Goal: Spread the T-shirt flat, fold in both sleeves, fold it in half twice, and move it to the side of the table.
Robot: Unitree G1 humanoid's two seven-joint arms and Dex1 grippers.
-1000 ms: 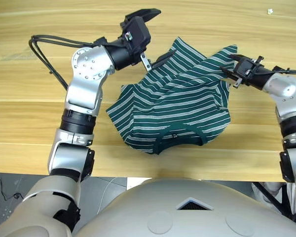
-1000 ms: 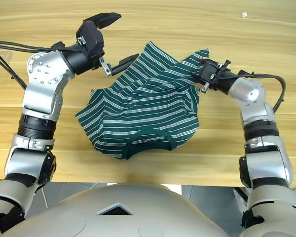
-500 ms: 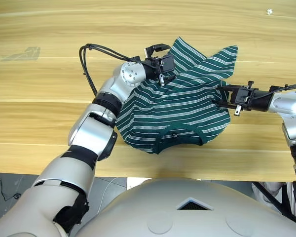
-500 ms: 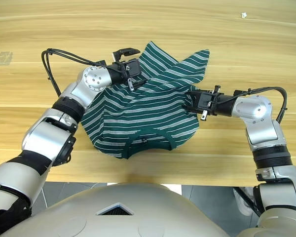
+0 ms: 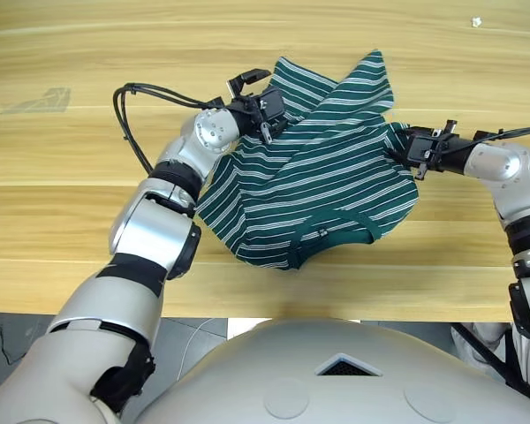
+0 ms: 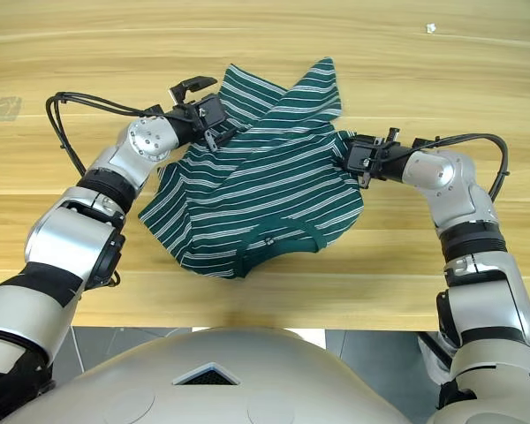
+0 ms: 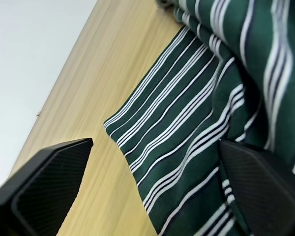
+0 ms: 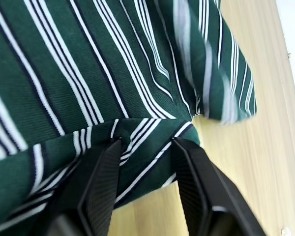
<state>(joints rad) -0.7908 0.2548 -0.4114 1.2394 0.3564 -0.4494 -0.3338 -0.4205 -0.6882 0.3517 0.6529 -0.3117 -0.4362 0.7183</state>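
A dark green T-shirt with white stripes [image 5: 314,181] lies crumpled at the middle of the wooden table [image 5: 88,221], collar toward the near edge. My left gripper [image 5: 258,95] is open at the shirt's far left edge; in the left wrist view its fingers [image 7: 44,182] stand wide apart, one over bare wood and one over the cloth [image 7: 196,113]. My right gripper [image 5: 405,148] is at the shirt's right edge, part open, with fabric between its fingers. In the right wrist view the striped hem [image 8: 137,132] runs in between the two fingers [image 8: 101,187].
A small white scrap [image 5: 476,21] lies on the wood at the far right. A grey mark [image 5: 37,99] is on the tabletop at the left. Black cables [image 5: 124,110] loop beside the left arm. Bare wood surrounds the shirt.
My right gripper has moved away from me with the shirt's right edge in it, and the shirt's far flap has swung left. My left gripper has come down close to the table.
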